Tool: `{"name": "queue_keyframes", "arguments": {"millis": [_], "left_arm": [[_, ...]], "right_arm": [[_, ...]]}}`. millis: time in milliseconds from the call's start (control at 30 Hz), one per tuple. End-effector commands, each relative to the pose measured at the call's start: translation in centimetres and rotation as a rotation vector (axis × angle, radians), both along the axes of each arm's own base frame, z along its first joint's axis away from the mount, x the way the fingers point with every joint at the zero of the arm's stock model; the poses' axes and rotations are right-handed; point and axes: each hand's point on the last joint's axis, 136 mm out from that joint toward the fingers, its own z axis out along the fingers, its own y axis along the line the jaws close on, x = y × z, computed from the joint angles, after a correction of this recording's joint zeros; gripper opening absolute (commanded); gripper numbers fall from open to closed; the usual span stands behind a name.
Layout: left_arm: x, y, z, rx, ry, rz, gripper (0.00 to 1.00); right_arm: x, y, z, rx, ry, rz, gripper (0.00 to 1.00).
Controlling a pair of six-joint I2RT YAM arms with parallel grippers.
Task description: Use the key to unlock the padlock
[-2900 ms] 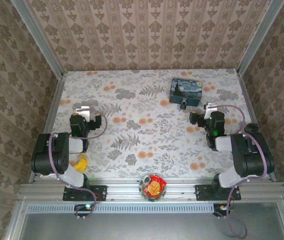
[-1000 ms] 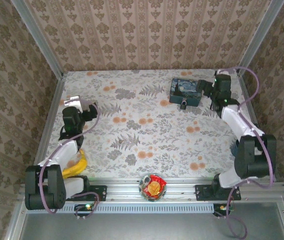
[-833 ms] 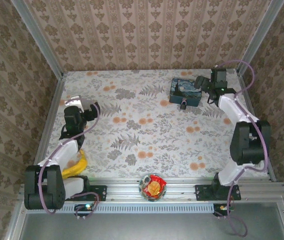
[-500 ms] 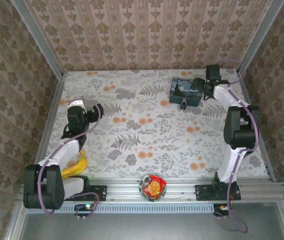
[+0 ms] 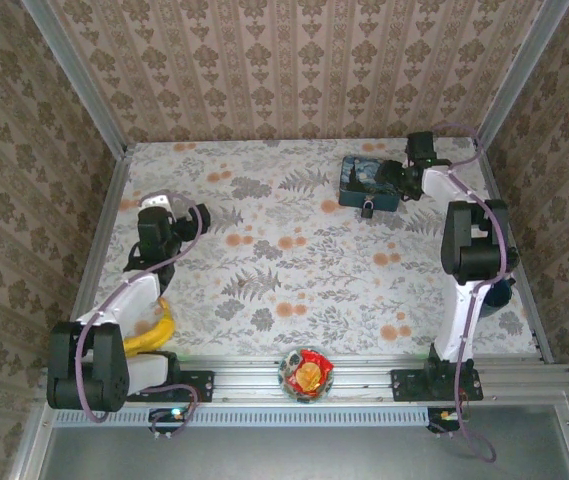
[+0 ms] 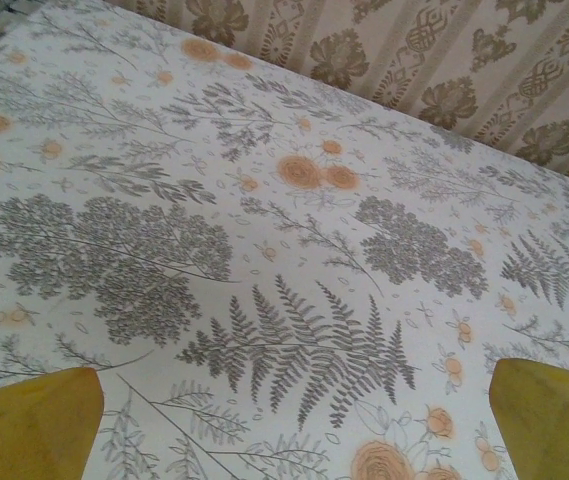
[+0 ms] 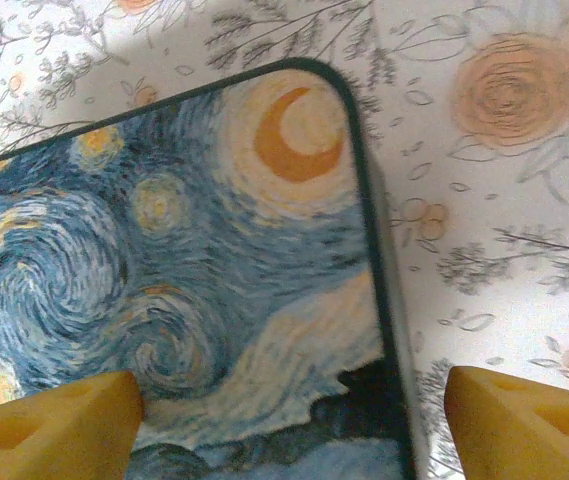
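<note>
Floral tabletop (image 5: 294,270): right gripper (image 5: 396,178) hovering spread over blue starry-night rectangular box (image 5: 364,178), far right; tiny blackish padlock (image 5: 367,208) sitting at its near side; left gripper (image 6: 289,415) spread.

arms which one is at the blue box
The right arm: its jaws straddle the blue starry box's edge, while the left arm is across the table.

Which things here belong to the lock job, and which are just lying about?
Job: padlock; blue box behind it, probably what it locks; right hand at that box.
Lying about: yellow object; red-and-yellow item at the near edge.
</note>
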Motion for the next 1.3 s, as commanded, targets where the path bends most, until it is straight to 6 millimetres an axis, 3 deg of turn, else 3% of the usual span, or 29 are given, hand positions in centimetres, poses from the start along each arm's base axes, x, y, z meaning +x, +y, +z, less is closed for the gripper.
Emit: {"name": "queue_keyframes", "arguments": {"millis": [0,200,467,800,1033,1267], "left_arm": [[0.7,-1.2,1.2,-0.058,-0.019,-0.032,1.00],[0.8,-2.3,0.5,-0.063,0.002,-0.057,1.00],[0.8,-4.0,-0.4,-0.072,0.023,-0.093,1.00],[0.9,-7.0,-1.5,-0.131,0.041,-0.152,0.96],[-0.1,-8.5,-3.2,-0.164,0.079,-0.173,0.84],[-0.6,-9.8,-4.3,-0.184,0.107,-0.203,0.78]], "right_arm": [[-0.2,3.3,-1.9,0.048,0.042,0.114,0.77],[-1.0,8.4,-2.2,0.029,0.062,0.242,0.76],[-3.1,17.0,-1.8,0.005,0.067,0.396,0.75],[-6.0,26.1,-1.8,0.108,0.079,0.404,0.71],[-7.0,29.9,-1.3,0.166,0.067,0.427,0.71],[-6.6,31.2,-0.5,0.166,0.059,0.490,0.72]]}}
